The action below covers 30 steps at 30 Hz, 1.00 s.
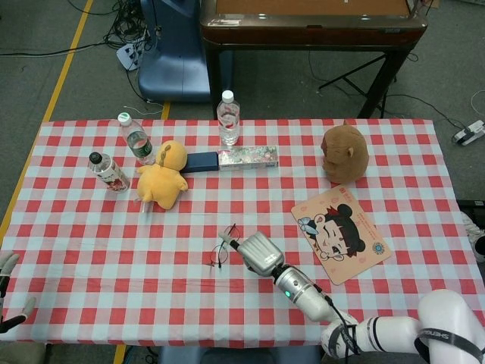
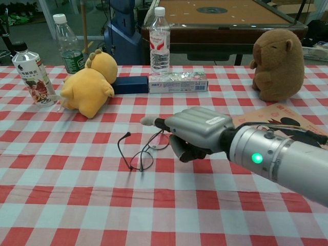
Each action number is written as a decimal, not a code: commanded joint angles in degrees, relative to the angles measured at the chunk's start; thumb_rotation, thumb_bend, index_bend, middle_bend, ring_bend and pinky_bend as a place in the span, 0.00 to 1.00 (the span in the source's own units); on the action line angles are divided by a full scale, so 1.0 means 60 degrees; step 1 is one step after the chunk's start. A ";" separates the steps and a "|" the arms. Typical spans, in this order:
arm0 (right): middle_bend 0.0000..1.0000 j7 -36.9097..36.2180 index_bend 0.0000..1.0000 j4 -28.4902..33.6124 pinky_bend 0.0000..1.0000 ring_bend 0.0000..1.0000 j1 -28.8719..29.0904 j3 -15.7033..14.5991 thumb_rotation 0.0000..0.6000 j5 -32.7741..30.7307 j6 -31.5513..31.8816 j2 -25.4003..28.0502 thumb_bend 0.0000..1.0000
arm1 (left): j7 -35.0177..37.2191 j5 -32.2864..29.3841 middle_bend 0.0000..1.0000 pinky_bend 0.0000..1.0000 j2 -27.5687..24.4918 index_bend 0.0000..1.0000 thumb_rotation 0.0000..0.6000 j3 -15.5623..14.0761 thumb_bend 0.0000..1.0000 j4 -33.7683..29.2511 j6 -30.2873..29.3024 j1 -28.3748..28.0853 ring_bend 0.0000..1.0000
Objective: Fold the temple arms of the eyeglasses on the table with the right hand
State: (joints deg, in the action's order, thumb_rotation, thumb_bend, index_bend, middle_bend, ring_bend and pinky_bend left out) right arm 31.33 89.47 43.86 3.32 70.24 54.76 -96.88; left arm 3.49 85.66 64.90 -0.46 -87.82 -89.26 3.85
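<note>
Beside the curled, apparently empty right hand (image 2: 197, 134), eyeglasses (image 2: 146, 151) lie, long axis running near-to-far.

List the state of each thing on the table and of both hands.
Glasses: lying on the cloth, one temple swung in, not flat.
Right hand: beside the glasses, fingers curled; contact unclear.
Left hand: at the table edge, fingers apart, holding nothing.
Clear bottle: upright, capped.
Green-label bottle: upright, capped.
Drink bottle: upright, capped.
Yellow plush: lying down.
Brown plush: sitting upright.
</note>
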 commanded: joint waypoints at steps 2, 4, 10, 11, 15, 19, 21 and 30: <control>1.00 0.0254 0.00 0.1352 0.95 1.00 -0.0706 -0.0906 1.00 0.0982 0.0871 0.1363 0.96 | -0.0116 0.0115 0.00 0.00 -0.0027 0.00 1.00 -0.0009 0.32 -0.0141 -0.0045 -0.0029 0.00; 1.00 0.0388 0.00 0.1698 0.95 1.00 -0.0873 -0.1184 1.00 0.1206 0.1012 0.1737 0.96 | -0.0184 0.0170 0.00 0.00 -0.0044 0.00 1.00 -0.0010 0.32 -0.0217 -0.0063 -0.0047 0.00; 1.00 0.0671 0.00 0.2354 0.95 1.00 -0.1112 -0.1663 1.00 0.1768 0.1043 0.2240 0.96 | -0.0412 0.0353 0.00 0.00 -0.0074 0.00 1.00 -0.0038 0.32 -0.0457 -0.0059 -0.0123 0.00; 1.00 0.0680 0.00 0.2379 0.95 1.00 -0.1101 -0.1687 1.00 0.1826 0.0965 0.2199 0.96 | -0.0428 0.0377 0.00 0.00 -0.0076 0.00 1.00 -0.0042 0.32 -0.0486 -0.0069 -0.0127 0.00; 1.00 0.0827 0.00 0.2344 0.95 1.00 -0.0925 -0.1619 1.00 0.1889 0.0448 0.1785 0.96 | -0.0451 0.0360 0.00 0.00 -0.0116 0.00 1.00 -0.0040 0.32 -0.0524 -0.0118 -0.0100 0.00; 1.00 0.0992 0.00 0.2164 0.95 1.00 -0.0667 -0.1378 1.00 0.1722 -0.0109 0.1176 0.96 | -0.0359 0.0278 0.00 0.00 -0.0121 0.00 1.00 -0.0047 0.32 -0.0448 -0.0147 -0.0040 0.00; 1.00 0.1170 0.00 0.1962 0.95 1.00 -0.0501 -0.1182 1.00 0.1634 -0.0339 0.0784 0.96 | -0.0298 0.0221 0.00 0.00 -0.0116 0.00 1.00 -0.0059 0.32 -0.0386 -0.0139 -0.0006 0.00; 1.00 0.1321 0.00 0.0541 0.95 1.00 -0.0106 -0.0201 1.00 0.1110 -0.0517 -0.0792 0.96 | 0.0076 0.0024 0.00 0.00 -0.0085 0.00 1.00 -0.0045 0.32 -0.0061 -0.0163 0.0120 0.00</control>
State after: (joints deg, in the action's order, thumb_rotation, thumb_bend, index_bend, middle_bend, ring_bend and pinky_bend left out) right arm 39.24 94.11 42.60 0.98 77.84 51.99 -100.29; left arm 3.84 85.88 64.36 -0.74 -88.30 -90.24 4.51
